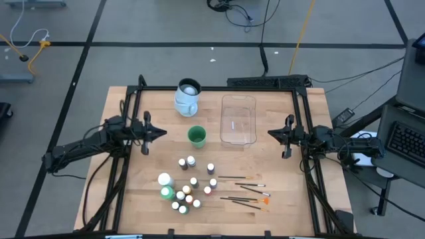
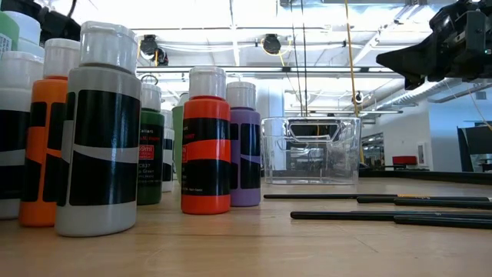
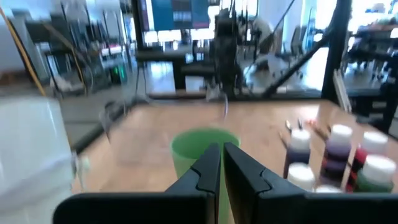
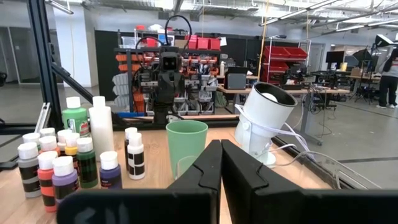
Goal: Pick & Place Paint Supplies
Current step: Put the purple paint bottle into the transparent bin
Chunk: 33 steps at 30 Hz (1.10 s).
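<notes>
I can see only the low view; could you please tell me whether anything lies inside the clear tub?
Observer: No, from above the clear tub holds nothing.
Operator: Thank you. Where is the left gripper?
Observer: The left gripper is shut, over the table's left side, pointing at a green cup.
Operator: Is anything beyond that cup?
Observer: Yes, a pale-blue jug sits near the table's far edge.
</notes>
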Each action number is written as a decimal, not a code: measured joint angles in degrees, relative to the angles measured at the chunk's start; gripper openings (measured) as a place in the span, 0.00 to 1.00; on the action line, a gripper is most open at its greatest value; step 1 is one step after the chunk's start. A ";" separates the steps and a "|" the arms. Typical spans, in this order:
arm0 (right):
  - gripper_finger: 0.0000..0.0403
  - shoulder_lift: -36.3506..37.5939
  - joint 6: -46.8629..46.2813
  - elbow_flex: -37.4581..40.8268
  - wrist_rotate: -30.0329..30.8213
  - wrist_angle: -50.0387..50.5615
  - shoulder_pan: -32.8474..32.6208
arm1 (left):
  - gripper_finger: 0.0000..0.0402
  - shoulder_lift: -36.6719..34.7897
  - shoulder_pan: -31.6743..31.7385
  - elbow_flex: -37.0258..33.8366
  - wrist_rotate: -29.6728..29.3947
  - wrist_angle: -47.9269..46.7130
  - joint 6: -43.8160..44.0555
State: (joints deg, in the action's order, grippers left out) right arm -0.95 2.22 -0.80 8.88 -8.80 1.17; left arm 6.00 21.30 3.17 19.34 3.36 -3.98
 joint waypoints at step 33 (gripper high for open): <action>0.10 -46.96 12.06 -23.78 3.09 -16.91 -1.74 | 0.06 0.00 0.00 0.01 -22.85 6.88 1.34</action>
State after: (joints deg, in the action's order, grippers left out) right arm -47.91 14.27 -24.58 11.98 -25.71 -0.57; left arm 6.00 21.30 3.18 -3.51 10.24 -2.64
